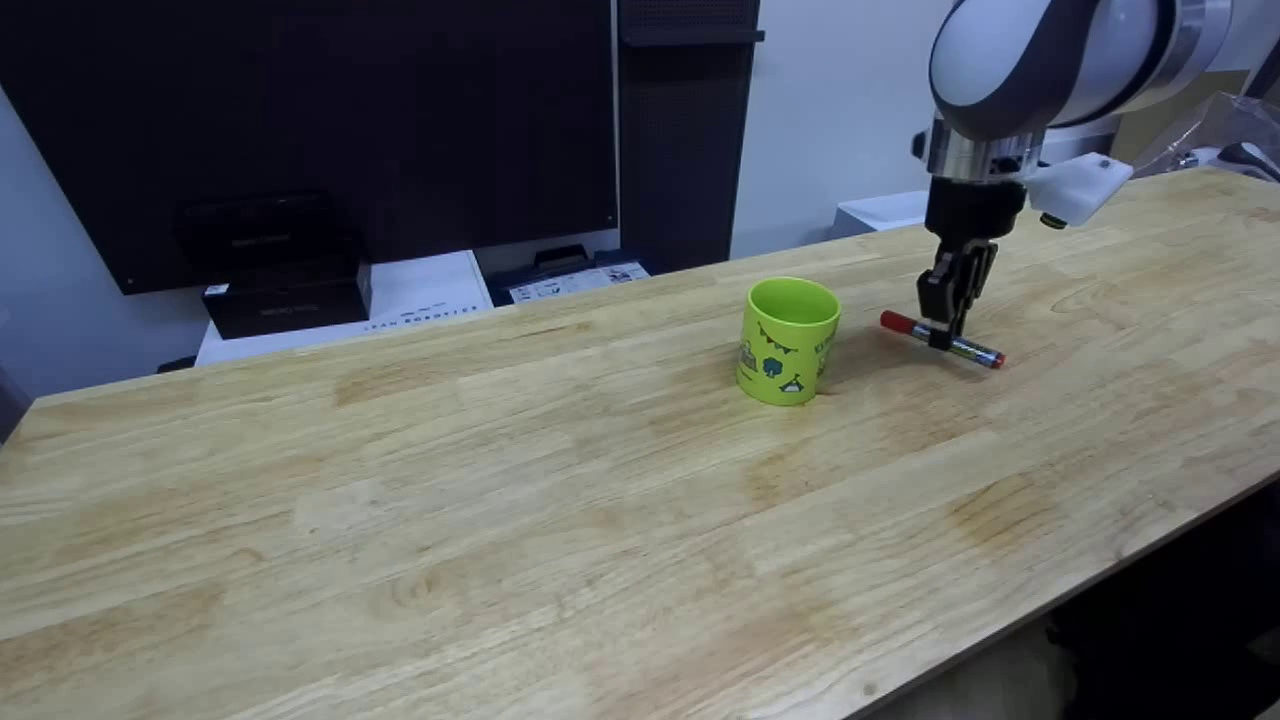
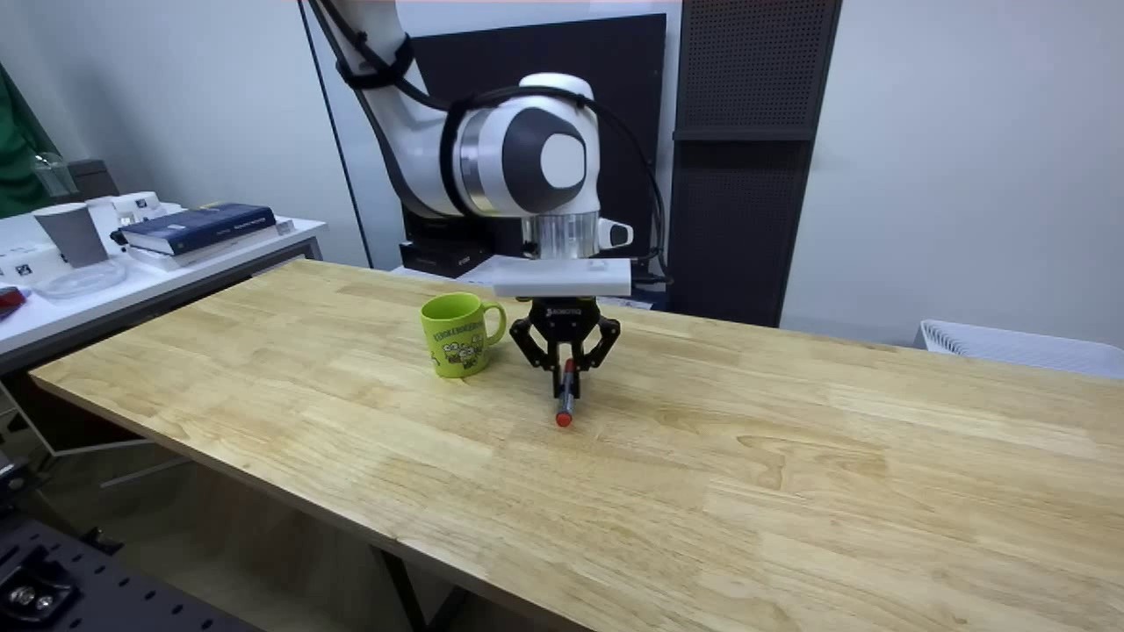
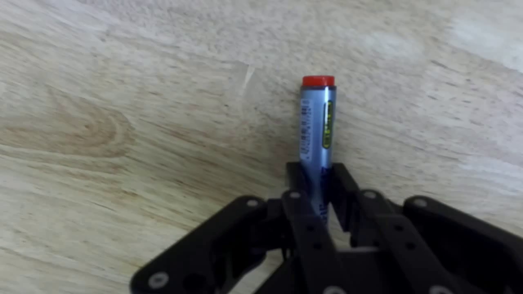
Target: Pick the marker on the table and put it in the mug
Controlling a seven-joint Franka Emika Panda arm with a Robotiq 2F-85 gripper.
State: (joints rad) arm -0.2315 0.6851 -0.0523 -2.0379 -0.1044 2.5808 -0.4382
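So my gripper (image 3: 318,173) is clamped on the marker (image 3: 316,122), a finger (image 3: 344,179) against each side of the barrel and just the pen's thickness between them. The wrist view is the one for detail: I can make out a barcode (image 3: 305,130) and a little yellow label (image 3: 327,124), the barcode being too small to see in both exterior views. My own fingers block the cap there, but in an exterior view you get the long red cap (image 1: 897,322), on the end nearer the mug (image 1: 787,345). The marker's right down at the table (image 1: 400,550); honestly can't tell if it's touching the wood. The mug's upright on the table, near my gripper but apart from it. Funny thing, its handle (image 2: 502,321) only shows in an exterior view, sticking out on my gripper's side, alongside a cartoon print (image 2: 464,353). From another angle it's a tree (image 1: 772,367) and a tent (image 1: 792,385), handle hidden.
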